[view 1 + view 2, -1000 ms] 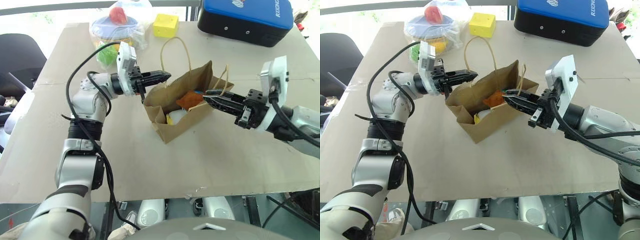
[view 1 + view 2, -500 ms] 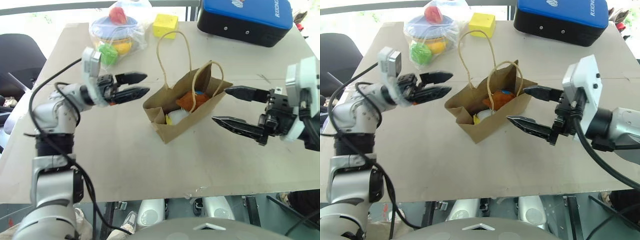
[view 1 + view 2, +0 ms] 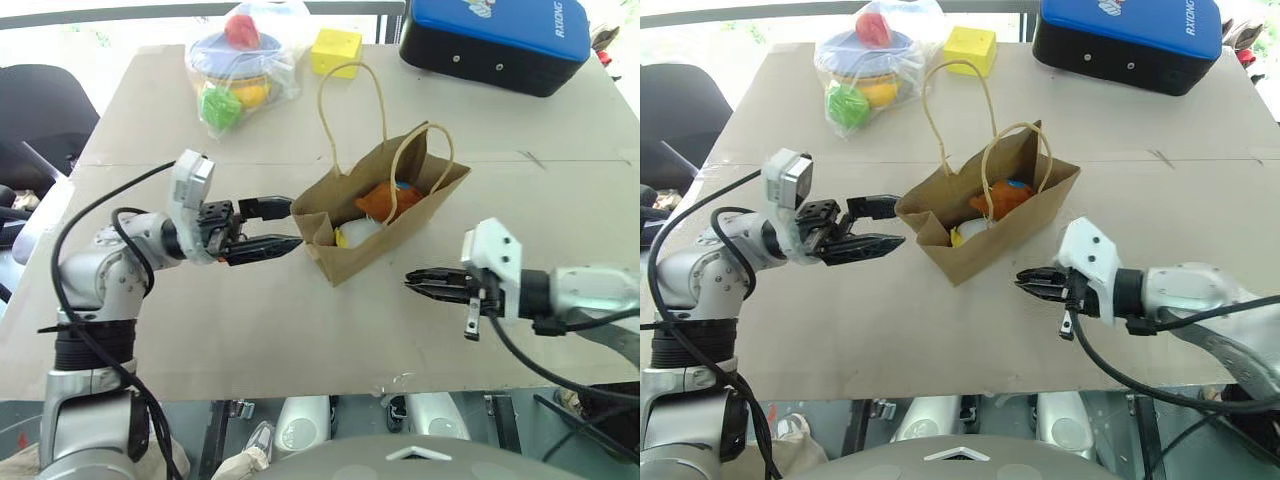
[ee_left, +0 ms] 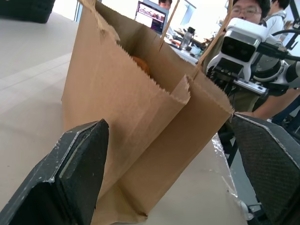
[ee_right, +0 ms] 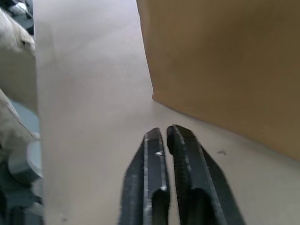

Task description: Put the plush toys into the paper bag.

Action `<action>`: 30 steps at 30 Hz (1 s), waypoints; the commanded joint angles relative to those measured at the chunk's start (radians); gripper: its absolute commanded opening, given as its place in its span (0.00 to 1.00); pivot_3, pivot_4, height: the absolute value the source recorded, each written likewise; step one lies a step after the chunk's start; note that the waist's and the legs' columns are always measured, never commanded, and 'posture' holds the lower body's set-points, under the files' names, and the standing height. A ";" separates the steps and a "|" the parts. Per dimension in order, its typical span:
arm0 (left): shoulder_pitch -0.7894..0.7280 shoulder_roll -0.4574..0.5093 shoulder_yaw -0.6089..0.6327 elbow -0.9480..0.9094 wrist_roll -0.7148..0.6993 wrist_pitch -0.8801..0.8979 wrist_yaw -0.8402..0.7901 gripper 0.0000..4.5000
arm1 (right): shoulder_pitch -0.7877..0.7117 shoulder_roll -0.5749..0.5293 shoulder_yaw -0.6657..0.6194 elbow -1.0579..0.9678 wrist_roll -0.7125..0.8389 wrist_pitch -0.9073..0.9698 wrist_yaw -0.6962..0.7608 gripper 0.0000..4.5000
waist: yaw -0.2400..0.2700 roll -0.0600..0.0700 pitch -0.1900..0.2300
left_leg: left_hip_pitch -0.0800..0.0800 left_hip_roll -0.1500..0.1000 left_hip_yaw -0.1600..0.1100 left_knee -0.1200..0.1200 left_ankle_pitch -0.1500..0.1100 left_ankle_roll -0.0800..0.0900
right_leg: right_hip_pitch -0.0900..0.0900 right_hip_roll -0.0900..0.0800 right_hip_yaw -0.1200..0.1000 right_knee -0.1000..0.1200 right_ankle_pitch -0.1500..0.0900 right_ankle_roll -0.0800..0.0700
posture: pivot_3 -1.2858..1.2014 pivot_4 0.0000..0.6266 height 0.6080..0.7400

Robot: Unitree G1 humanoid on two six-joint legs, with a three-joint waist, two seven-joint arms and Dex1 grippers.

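The brown paper bag (image 3: 375, 215) stands open mid-table, its two twine handles upright. Inside it lie the plush toys: the brown-orange one (image 3: 388, 200) on top and the white one (image 3: 357, 233) lower down, partly hidden. My left gripper (image 3: 291, 224) is level at the bag's left end, open, with nothing between its fingers (image 4: 75, 173); the bag's end (image 4: 136, 108) lies ahead of it. My right gripper (image 3: 412, 280) is low over the table, in front of the bag's right side and clear of it, shut and empty (image 5: 164, 136).
At the table's far side are a clear bag of colourful plastic toys (image 3: 240, 60), a yellow cube (image 3: 335, 52) and a blue-and-black case (image 3: 500, 40). A black chair (image 3: 40, 110) stands at the left. A person (image 4: 248, 14) shows beyond the bag.
Both grippers let go of the bag and drew back from it. The left one opened and moved towards me. The right one opened, sank towards the table and shut. The handles now stand up.
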 commanded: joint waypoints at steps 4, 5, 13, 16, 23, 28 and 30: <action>0.039 -0.007 -0.010 -0.075 0.023 -0.072 0.012 1.00 | -0.164 0.206 0.147 0.195 -0.227 -0.137 0.065 0.02 | -0.006 0.000 0.000 | 0.000 0.000 0.000 0.000 0.000 0.000 | 0.000 0.001 0.000 0.000 0.000 0.000 | 0.52 0.24 0.95; 0.044 -0.019 -0.009 -0.086 0.031 -0.090 0.032 1.00 | -0.179 0.233 0.155 0.216 -0.242 -0.145 0.072 0.02 | -0.004 0.000 0.000 | 0.000 0.000 0.000 0.000 0.000 0.000 | 0.000 0.001 0.000 0.000 0.000 0.000 | 0.52 0.24 0.95; 0.128 -0.096 -0.013 -0.157 0.135 -0.243 0.182 1.00 | -0.219 0.352 0.135 0.306 -0.282 -0.173 0.127 0.02 | 0.001 0.000 0.000 | 0.000 0.000 0.000 0.000 0.000 0.000 | 0.000 -0.001 -0.001 0.000 0.000 0.000 | 0.52 0.24 0.95; 0.126 -0.139 -0.008 -0.166 0.152 -0.271 0.255 1.00 | -0.226 0.382 0.131 0.337 -0.287 -0.175 0.151 0.02 | 0.004 0.000 0.000 | 0.000 0.000 -0.001 0.000 0.000 0.000 | 0.000 -0.002 -0.002 0.001 0.000 0.000 | 0.52 0.24 0.95; 0.145 -0.231 -0.065 -0.174 0.240 -0.371 0.374 1.00 | -0.231 0.418 0.128 0.377 -0.325 -0.184 0.171 0.02 | 0.003 0.000 0.000 | 0.000 0.000 0.000 0.000 0.000 0.000 | 0.000 -0.002 -0.002 0.001 0.000 0.000 | 0.52 0.24 0.95; 0.126 -0.291 -0.085 -0.164 0.235 -0.388 0.419 0.76 | -0.215 0.424 0.112 0.365 -0.333 -0.173 0.173 0.00 | 0.003 0.000 0.000 | 0.000 0.000 0.000 0.000 0.000 0.000 | 0.000 -0.002 -0.002 0.001 0.000 0.000 | 0.52 0.24 0.95; 0.107 -0.302 -0.087 -0.149 0.240 -0.397 0.426 0.49 | -0.202 0.417 0.102 0.346 -0.334 -0.166 0.169 0.00 | 0.003 0.000 0.000 | 0.000 0.000 0.000 0.000 0.000 0.000 | 0.000 -0.002 -0.002 0.001 0.000 0.000 | 0.52 0.24 0.95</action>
